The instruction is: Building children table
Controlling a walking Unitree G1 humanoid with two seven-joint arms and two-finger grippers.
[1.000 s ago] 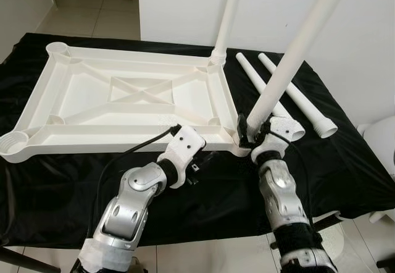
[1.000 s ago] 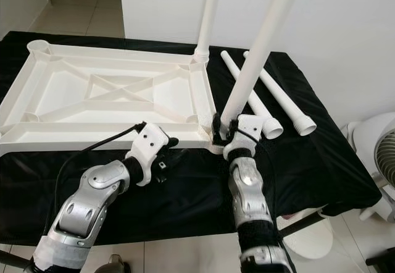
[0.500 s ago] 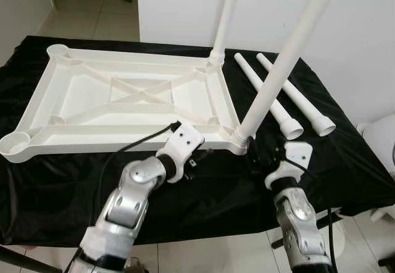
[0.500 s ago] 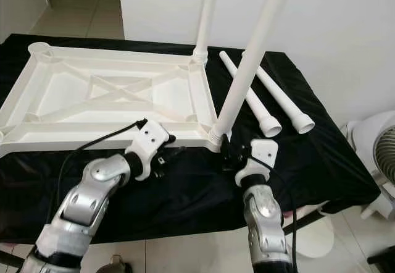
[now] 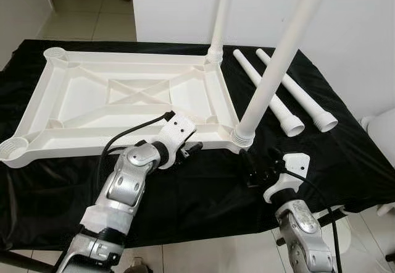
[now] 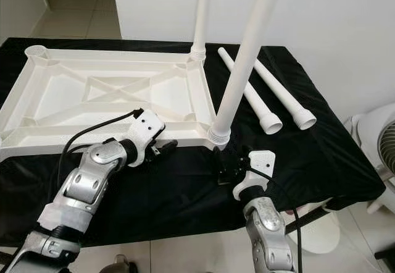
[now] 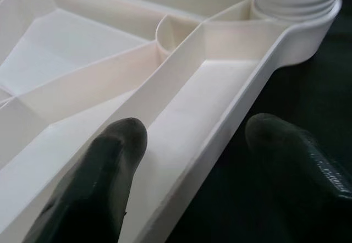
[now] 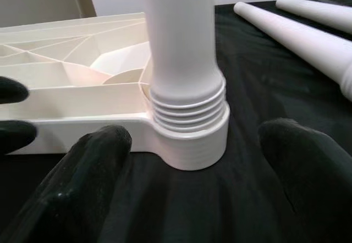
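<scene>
Upside down on the black-draped bench (image 5: 345,162) lies the white plastic tabletop (image 5: 123,103), its ribbed underside facing up. Two legs already stand in its corner sockets: the near leg (image 5: 271,69) rises tilted from the threaded socket at the near right corner, and the far leg (image 5: 221,13) stands in the far right corner. Two loose legs (image 5: 271,97) lie side by side on the cloth just to the right of the tabletop, wide threaded ends toward the front. The left gripper (image 7: 190,160) is at the tabletop's near rim, its fingers (image 7: 104,171) spread wide so that one rests over the inner channel and the other sits outside the edge above the cloth. The right gripper (image 8: 190,169) hangs low just in front of the near leg's socket, its fingers (image 8: 82,171) wide apart and holding nothing, clear of the leg. A white fan (image 6: 379,149) stands beyond the bench's right end.
</scene>
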